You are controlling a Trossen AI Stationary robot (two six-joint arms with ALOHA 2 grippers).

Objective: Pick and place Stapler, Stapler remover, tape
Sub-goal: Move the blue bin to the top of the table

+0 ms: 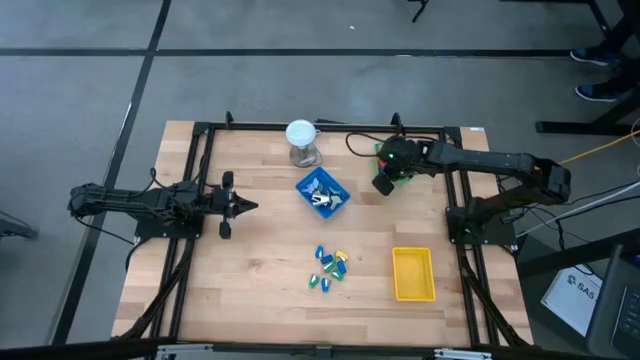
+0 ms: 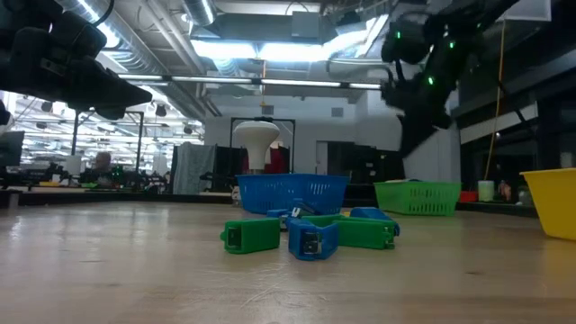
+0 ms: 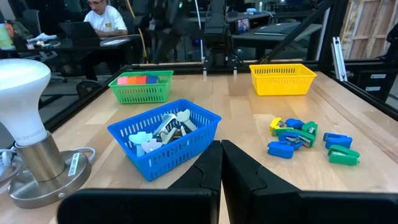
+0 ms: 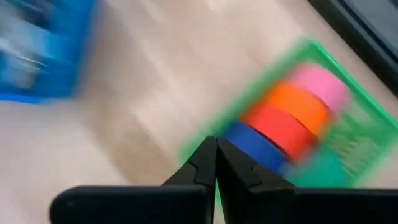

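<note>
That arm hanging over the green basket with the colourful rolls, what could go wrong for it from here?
The right gripper hangs over the green basket with its fingers shut, so it would likely bump the tape rolls rather than grasp one. The rolls sit packed side by side, leaving little room for fingers. A push could shift the light basket.

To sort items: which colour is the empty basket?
Yellow: the empty basket, clearest in the left wrist view.

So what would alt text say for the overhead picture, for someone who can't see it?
Seen from above, a wooden table holds a blue basket of grey metal pieces, a loose heap of small coloured staplers and an empty yellow basket. The right gripper hangs shut beside a green basket; the left gripper waits shut at the left.
</note>
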